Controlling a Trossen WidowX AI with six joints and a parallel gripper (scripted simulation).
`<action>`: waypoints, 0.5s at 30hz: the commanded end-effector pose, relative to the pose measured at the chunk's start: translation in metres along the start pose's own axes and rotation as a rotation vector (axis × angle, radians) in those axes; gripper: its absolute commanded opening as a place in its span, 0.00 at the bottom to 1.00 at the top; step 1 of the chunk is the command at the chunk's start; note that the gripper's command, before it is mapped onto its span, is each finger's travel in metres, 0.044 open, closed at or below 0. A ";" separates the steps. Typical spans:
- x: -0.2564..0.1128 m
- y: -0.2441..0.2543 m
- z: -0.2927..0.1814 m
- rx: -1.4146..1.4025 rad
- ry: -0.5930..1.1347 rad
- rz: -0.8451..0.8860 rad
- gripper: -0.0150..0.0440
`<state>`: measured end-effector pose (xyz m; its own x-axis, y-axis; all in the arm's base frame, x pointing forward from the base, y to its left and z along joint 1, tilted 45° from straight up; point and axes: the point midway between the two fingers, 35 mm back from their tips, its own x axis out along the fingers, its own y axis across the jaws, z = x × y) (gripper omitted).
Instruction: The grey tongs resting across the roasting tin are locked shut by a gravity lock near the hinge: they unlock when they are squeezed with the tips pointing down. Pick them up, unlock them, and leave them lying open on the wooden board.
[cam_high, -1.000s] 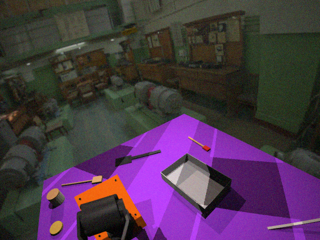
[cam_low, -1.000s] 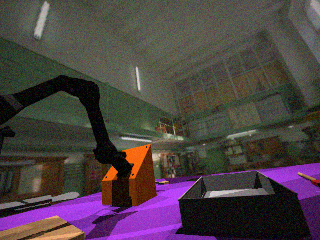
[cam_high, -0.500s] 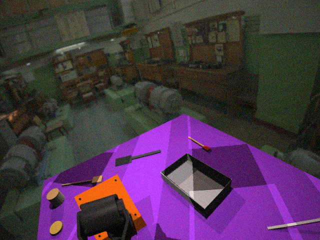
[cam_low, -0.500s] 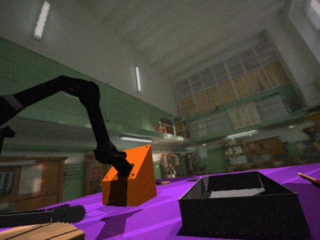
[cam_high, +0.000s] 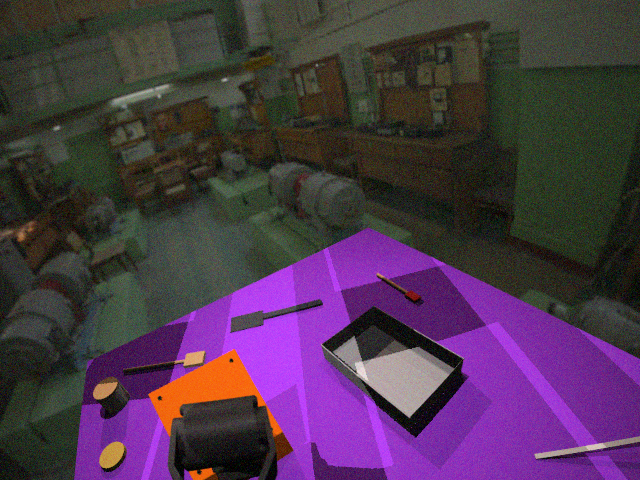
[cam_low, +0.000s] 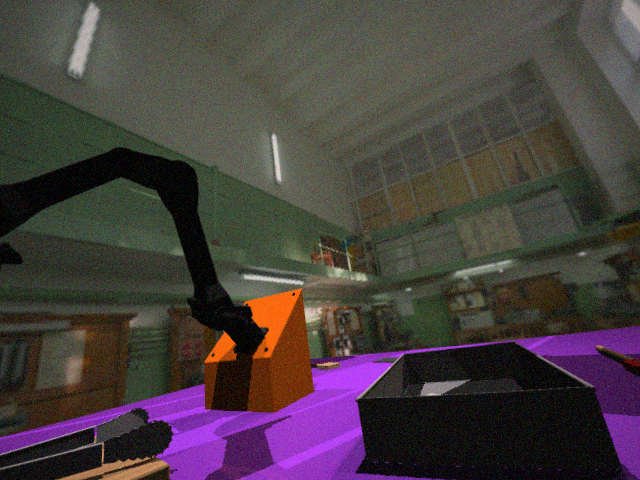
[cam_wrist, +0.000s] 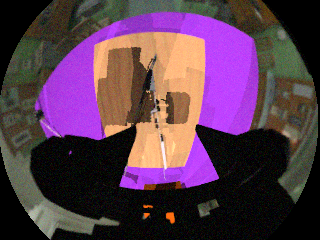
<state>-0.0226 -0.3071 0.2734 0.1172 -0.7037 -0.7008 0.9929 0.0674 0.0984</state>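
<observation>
The grey tongs (cam_low: 136, 441) (cam_wrist: 163, 155) lie on the wooden board (cam_low: 144, 467) (cam_wrist: 187, 52). In the exterior view their two scalloped heads stand a little apart, pointing right. In the wrist view they run between my fingers as narrow, partly dark strips. My gripper (cam_wrist: 167, 128) is wide open, with one finger to each side of the tongs and nothing held. It is outside the top and exterior views; whether a finger touches the tongs is hard to tell. The black-walled roasting tin (cam_high: 439, 403) (cam_low: 485, 434) stands apart from the board, with no tongs on it.
My arm's base stands on an orange wedge (cam_high: 206, 382) (cam_low: 289, 356). Around it lie a black spatula (cam_high: 248, 321), a wooden spatula (cam_high: 193, 358), a cylinder (cam_high: 116, 396), a yellow disc (cam_high: 112, 456), a red-headed brush (cam_high: 412, 296) and a pale rod (cam_high: 589, 448).
</observation>
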 end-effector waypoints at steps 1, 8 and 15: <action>-0.012 -0.032 -0.001 0.001 0.033 -0.006 1.00; -0.059 -0.089 -0.007 0.010 0.026 -0.001 1.00; -0.089 -0.113 -0.012 0.020 -0.007 -0.005 1.00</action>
<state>-0.1424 -0.2456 0.3160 0.0931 -0.7102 -0.6978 0.9948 0.0368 0.0953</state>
